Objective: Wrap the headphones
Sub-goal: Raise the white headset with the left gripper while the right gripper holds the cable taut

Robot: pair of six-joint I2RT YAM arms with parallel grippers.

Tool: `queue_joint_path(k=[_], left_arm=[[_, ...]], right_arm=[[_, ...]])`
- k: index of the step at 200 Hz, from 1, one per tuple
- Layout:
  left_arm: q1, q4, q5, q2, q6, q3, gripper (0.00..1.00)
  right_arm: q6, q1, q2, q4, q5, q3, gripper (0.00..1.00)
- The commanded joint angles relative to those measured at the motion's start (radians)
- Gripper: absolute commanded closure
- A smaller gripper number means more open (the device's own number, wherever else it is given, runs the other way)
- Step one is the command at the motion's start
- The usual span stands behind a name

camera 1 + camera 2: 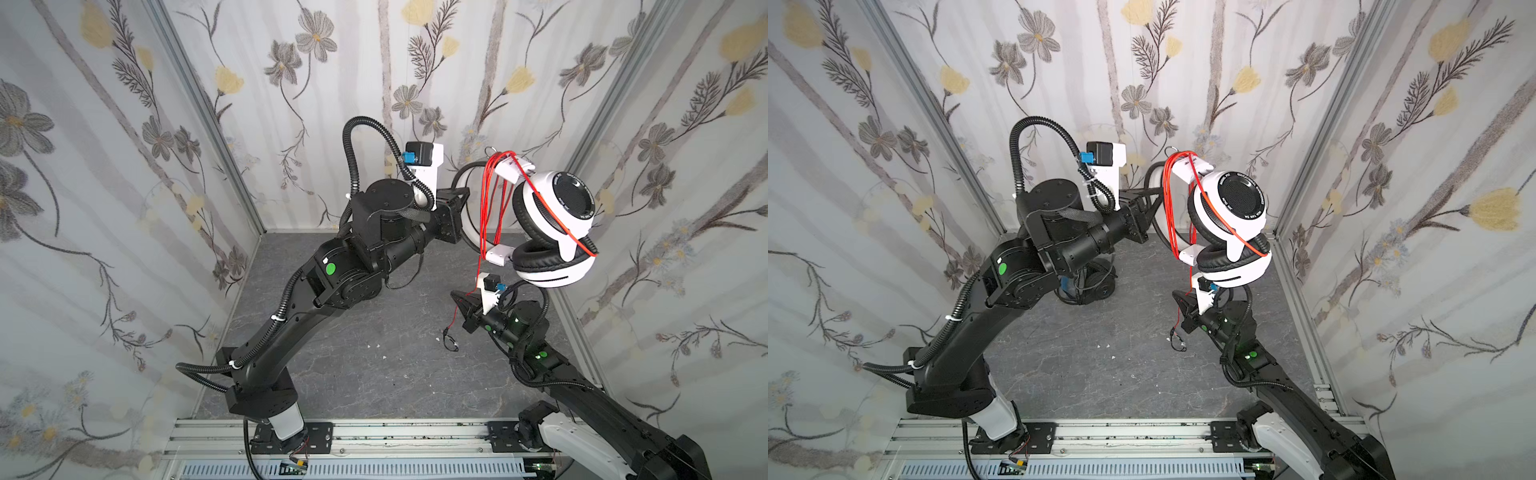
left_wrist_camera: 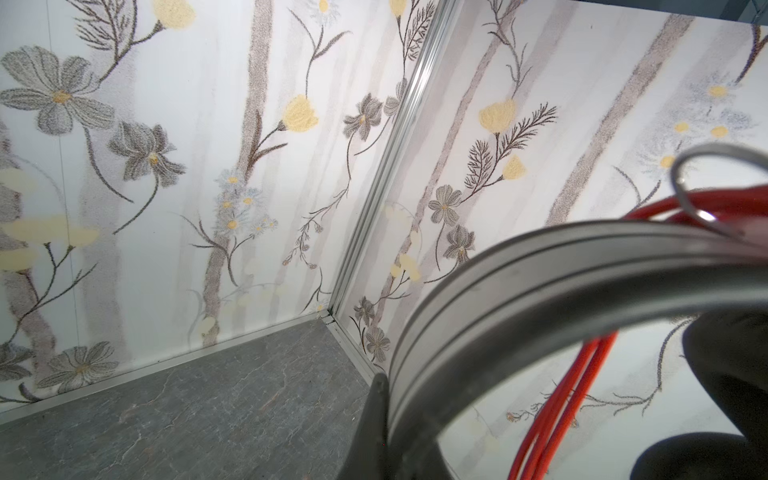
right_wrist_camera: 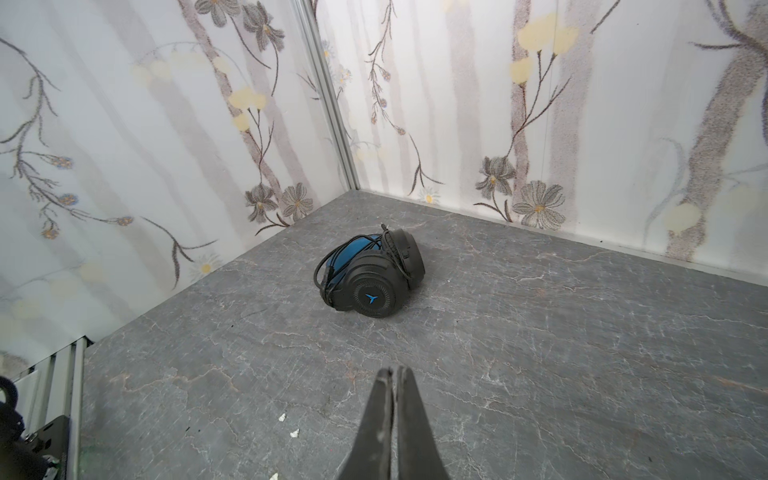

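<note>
Two grippers busy: right gripper (image 1: 463, 301), jaws pressed together, just below the white headset (image 1: 552, 208), red cable (image 1: 484, 216) tail running past, can't tell if pinched. Then the black headset (image 1: 1094, 284), well left of it on the floor (image 1: 374, 332). Further back, left gripper (image 1: 460, 210) clamps the white headset's band. Keep that tail taut, I'd say.

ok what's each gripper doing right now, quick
left gripper: shut on the headband of the white headphones
right gripper: shut; whether on the red cable, cannot tell
</note>
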Motion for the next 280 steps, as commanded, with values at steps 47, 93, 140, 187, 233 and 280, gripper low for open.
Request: queue_joint_path(k=[47,93,140,187,233,280], left_arm=[[0.040,0.186,-0.141,-0.043,-0.028,-0.044,1.00],[0.080,0.192,-0.236,-0.061,0.016,-0.061,1.00],[0.110,0.202,-0.346,-0.074,0.072,-0.097,1.00],[0.151,0.242,-0.417,-0.102,0.056,-0.214,1.00],[0.198,0.252,-0.492,-0.102,0.009,-0.321,1.00],[0.240,0.205,-0.541,-0.059,0.008,-0.356,1.00]], right_arm=[[-0.067,0.086,0.001,-0.159,0.039,0.044,1.00],[-0.088,0.117,-0.011,-0.234,0.043,0.052,1.00],[-0.114,0.142,-0.011,-0.276,0.040,0.067,1.00],[-0.121,0.156,0.014,-0.290,0.027,0.083,1.00],[-0.133,0.186,0.045,-0.319,0.019,0.111,1.00],[-0.153,0.234,0.061,-0.353,0.023,0.153,1.00]])
